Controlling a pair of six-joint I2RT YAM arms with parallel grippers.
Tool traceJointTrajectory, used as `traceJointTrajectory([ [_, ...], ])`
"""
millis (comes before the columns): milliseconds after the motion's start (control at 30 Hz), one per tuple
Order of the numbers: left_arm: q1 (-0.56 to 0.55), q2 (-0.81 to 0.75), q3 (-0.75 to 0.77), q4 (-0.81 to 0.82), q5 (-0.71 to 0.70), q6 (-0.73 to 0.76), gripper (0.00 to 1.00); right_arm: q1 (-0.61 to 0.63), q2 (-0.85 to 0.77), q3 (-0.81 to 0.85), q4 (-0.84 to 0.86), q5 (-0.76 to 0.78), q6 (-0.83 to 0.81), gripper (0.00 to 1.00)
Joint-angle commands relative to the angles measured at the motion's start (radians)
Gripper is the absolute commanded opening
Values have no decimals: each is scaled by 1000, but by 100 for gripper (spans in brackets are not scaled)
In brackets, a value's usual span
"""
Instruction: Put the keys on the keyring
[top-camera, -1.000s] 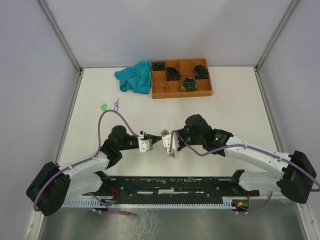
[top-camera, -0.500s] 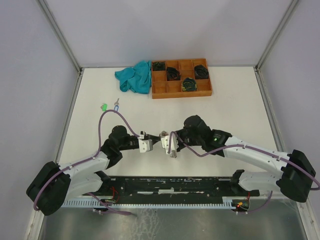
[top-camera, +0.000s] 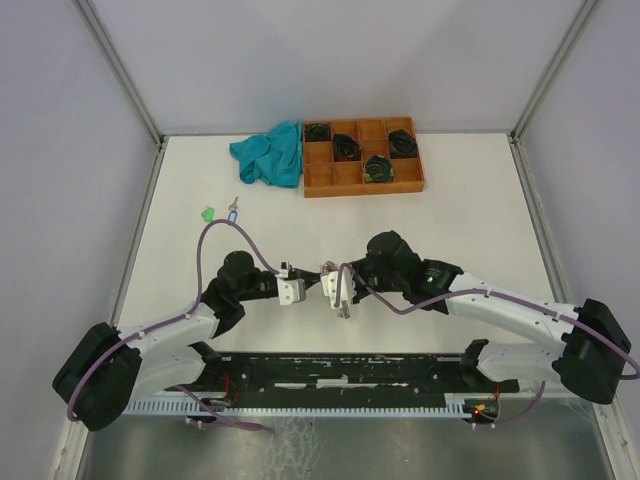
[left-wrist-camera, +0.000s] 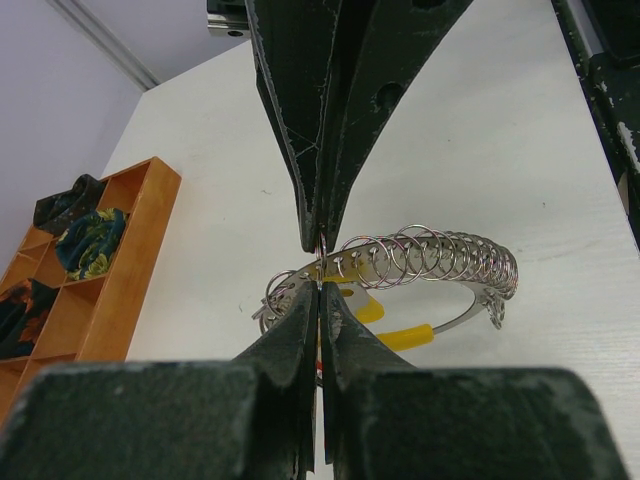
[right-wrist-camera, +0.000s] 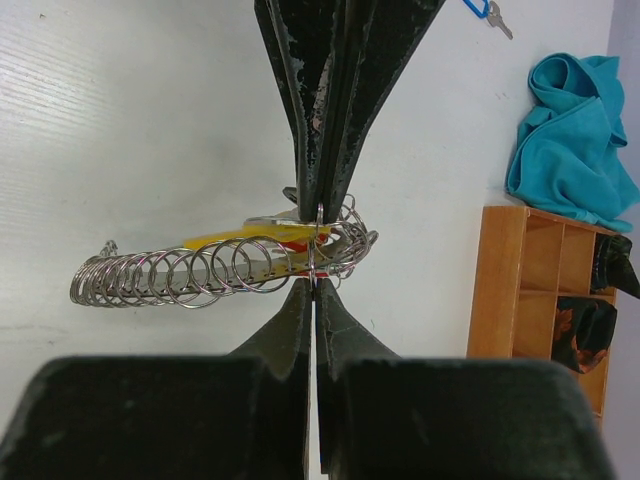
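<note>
**Spotter:** Where's the keyring?

**Operator:** The keyring (left-wrist-camera: 400, 270) is centre frame in the overhead, held between my two claws. The left claw (left-wrist-camera: 318, 268) is pinched fully together on its wire. The right claw (right-wrist-camera: 313, 258) is just as tight on the same stretch, beside the yellow piece.

**Spotter:** Any keys on it?

**Operator:** Yes, yellow- and red-tagged ones. I see a row of small split rings (right-wrist-camera: 170, 275) strung along it, too bunched to count. The green-tagged key (top-camera: 207, 213) and blue-tagged key (top-camera: 233, 209) lie loose in the upper left, well apart from the ring. I'd call the threading well under way, with both of those left to do.

**Spotter:** Full tally?

**Operator:** One keyring with keys on it, two loose keys and two claws. At the top there's one orange tray (top-camera: 360, 187) holding four dark bundles (top-camera: 345, 146), and one teal cloth (top-camera: 270, 153) touching its left side.
</note>
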Motion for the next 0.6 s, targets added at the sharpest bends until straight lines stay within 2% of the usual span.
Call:
traceJointTrajectory([
  [0, -6, 7, 43, 40, 33, -9, 3, 8, -7, 23, 66, 3, 13, 1],
  [567, -8, 18, 54, 23, 37, -10, 3, 16, -13, 24, 76, 4, 36, 1],
])
